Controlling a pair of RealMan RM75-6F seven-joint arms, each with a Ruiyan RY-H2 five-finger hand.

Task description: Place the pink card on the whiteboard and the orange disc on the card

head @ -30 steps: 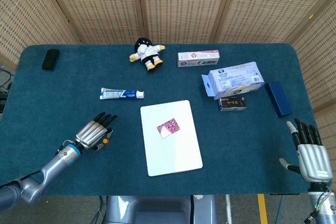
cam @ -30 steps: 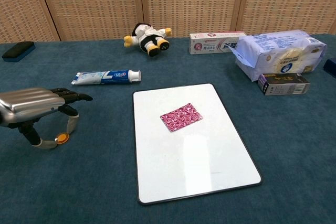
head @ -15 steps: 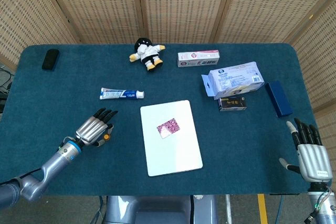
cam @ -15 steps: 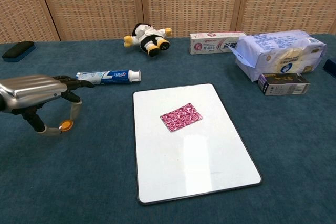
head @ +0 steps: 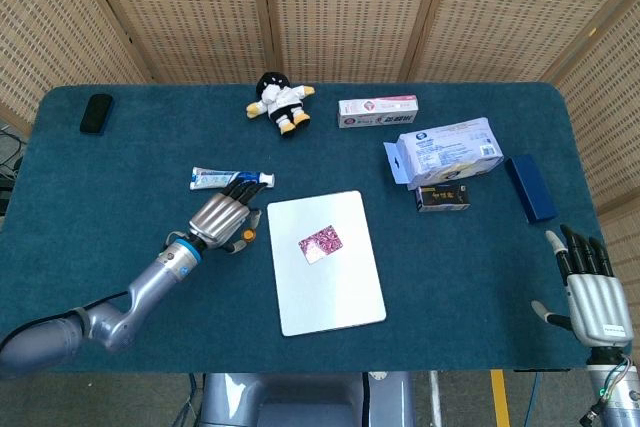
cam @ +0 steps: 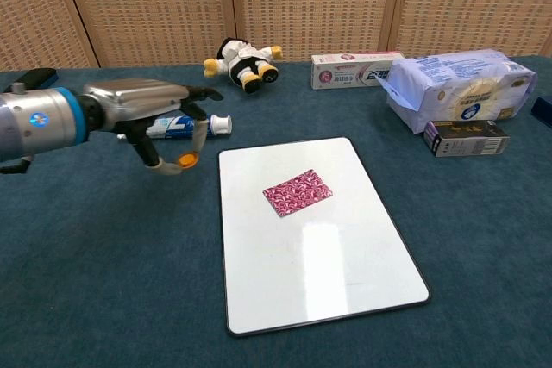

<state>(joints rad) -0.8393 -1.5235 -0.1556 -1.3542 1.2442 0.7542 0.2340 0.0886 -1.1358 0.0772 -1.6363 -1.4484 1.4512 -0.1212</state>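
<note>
One pink card (cam: pixel 297 192) on one whiteboard (cam: pixel 328 265); one orange disc (cam: pixel 186 160) pinched in left hand (cam: pixel 151 109); right hand (head: pixel 592 292) empty, fingers spread

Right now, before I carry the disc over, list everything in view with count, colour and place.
whiteboard: 1, white, table centre
pink card: 1, pink patterned, lying on the whiteboard
orange disc: 1, orange, pinched in the left hand just left of the whiteboard
toothpaste tube: 1, blue and white, behind the left hand
plush toy: 1, black, white and yellow, far centre
toothpaste box: 1, white and red, far centre-right
tissue pack: 1, white and blue, right
small box: 1, black, in front of the tissue pack
blue box: 1, dark blue, right edge
eraser: 1, black, far left corner
left hand: holds the disc
right hand: open, near right edge
</note>
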